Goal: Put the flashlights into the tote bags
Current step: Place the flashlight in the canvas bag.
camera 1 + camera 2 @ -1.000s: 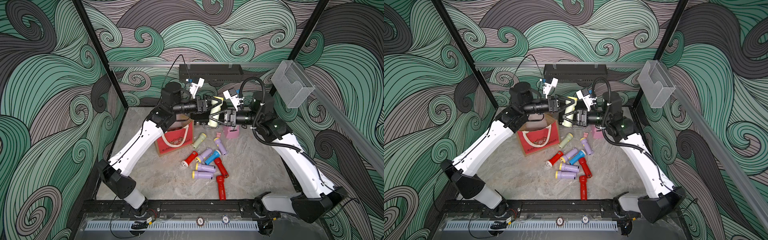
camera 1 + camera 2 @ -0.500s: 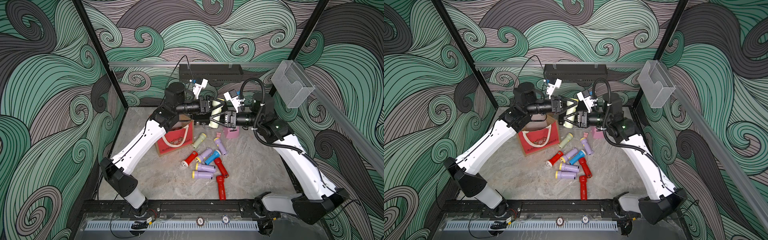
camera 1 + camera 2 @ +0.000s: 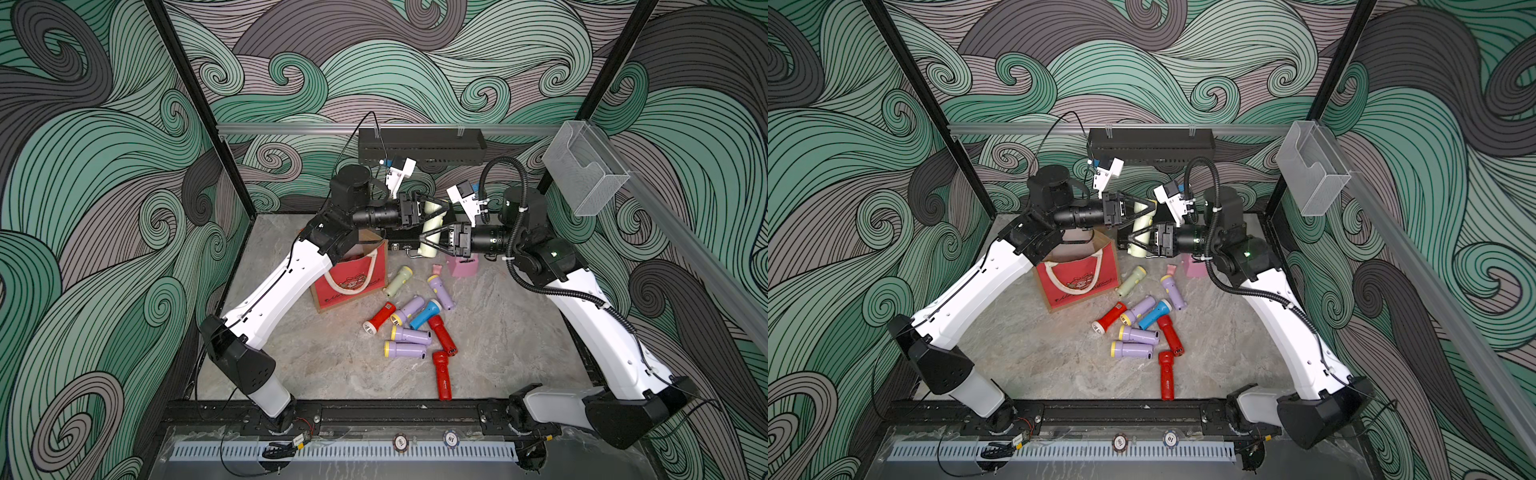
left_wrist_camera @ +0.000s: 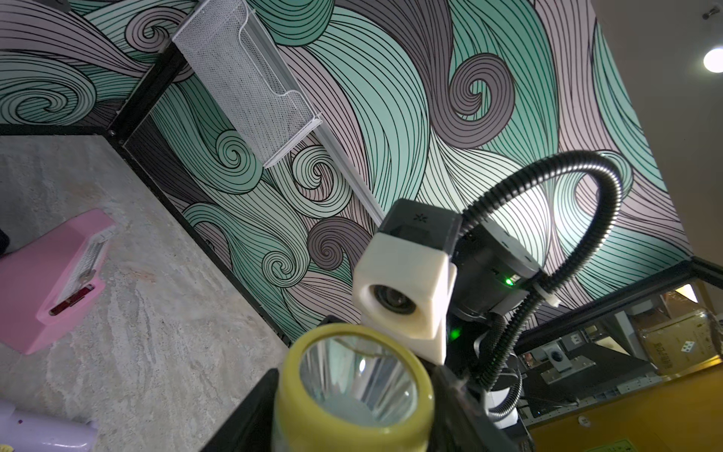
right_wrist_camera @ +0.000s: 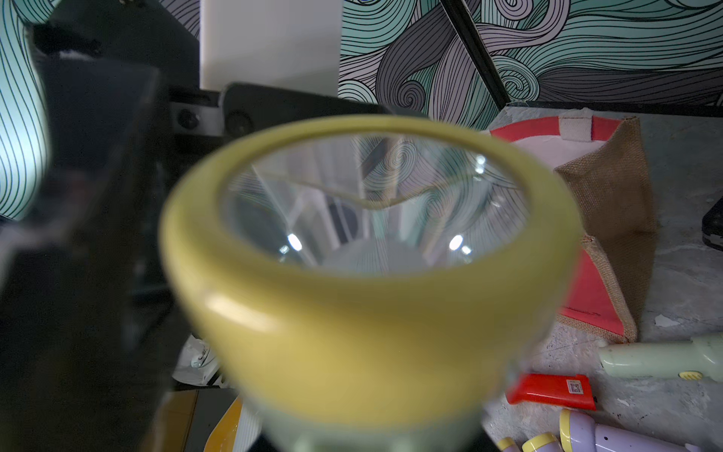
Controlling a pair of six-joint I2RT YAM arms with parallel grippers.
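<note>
Grey-veined and stone-like, the table [image 3: 332, 365] [image 3: 1034, 357] is carrying everything. At its back left, partly under the left arm [image 3: 282, 286], the tote bag [image 3: 353, 278] [image 3: 1075, 278] [image 5: 610, 203] is standing open, showing a red printed front, brown jute sides and a white rope handle drooping over the print. The pink metronome [image 3: 462, 266] [image 4: 51, 281] is sitting further right, below the right gripper [image 3: 428, 240] [image 3: 1136, 240].

In the air just right of the bag's mouth, the pale green flashlight [image 3: 431, 222] [image 3: 1141, 230] [image 4: 352, 395] [image 5: 367, 313] is hanging between the two grippers, its yellow head pointing toward the back wall in both top views. Its clear lens is showing a faceted reflector, and a thin curved line is running across it. The right gripper is clamping the pale body below the head. The left gripper [image 3: 440, 208] [image 3: 1148, 205] is straddling the head end, a finger on either side, but whether it is pressing or standing loose cannot be told.

Nine loose flashlights [image 3: 411, 334] [image 3: 1140, 334] are lying clustered on the table right of the bag: four lilac with yellow heads, three red, one blue and one pale green nearest the bag.
</note>
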